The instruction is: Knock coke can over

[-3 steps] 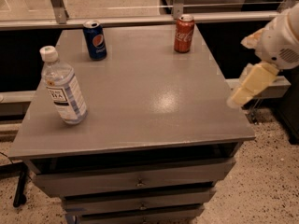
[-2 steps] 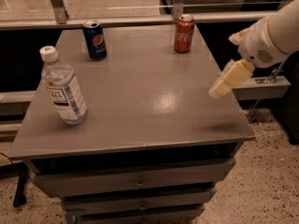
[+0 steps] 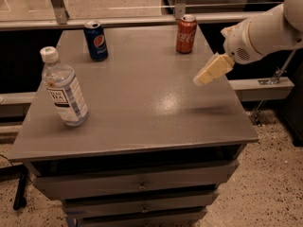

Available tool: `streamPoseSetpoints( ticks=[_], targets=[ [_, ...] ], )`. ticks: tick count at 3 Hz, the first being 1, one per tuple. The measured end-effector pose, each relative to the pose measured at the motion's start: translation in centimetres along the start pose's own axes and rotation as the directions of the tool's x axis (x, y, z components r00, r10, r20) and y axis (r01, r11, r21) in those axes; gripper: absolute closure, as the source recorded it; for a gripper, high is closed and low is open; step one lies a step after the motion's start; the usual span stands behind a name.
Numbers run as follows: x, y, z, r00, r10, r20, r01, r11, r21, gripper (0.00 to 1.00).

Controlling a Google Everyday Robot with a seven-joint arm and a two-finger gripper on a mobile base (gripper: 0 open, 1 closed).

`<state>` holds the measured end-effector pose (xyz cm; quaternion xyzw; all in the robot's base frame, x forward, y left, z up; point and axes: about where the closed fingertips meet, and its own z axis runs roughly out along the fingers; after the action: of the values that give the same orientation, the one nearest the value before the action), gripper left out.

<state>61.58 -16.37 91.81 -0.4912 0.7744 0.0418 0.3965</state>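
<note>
The coke can (image 3: pixel 186 34) is red-orange with white script and a silver top. It stands upright at the far right of the grey table top (image 3: pixel 137 98). My gripper (image 3: pixel 204 76) comes in from the right on a white arm. It hovers above the table's right side, in front of the can and slightly to its right, clearly apart from it.
A blue Pepsi can (image 3: pixel 96 40) stands upright at the far left-centre. A clear water bottle (image 3: pixel 64 89) with a white cap stands at the left. The table has drawers below. A glass barrier with a metal rail runs behind the table.
My gripper has moved left and away from me, from beyond the table's right edge to over the table top, nearer the coke can. The cans and the bottle have not moved.
</note>
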Motion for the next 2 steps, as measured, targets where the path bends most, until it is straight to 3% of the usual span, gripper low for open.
streamPoseSetpoints(
  ticks=[1,2],
  targets=[
    [-0.01,0.0,0.0,1.0,0.0,0.0,0.0,1.0,0.0,0.0],
    [-0.06,-0.46,-0.38,0.999,0.039,0.03,-0.04,0.9989,0.024,0.0]
  ],
)
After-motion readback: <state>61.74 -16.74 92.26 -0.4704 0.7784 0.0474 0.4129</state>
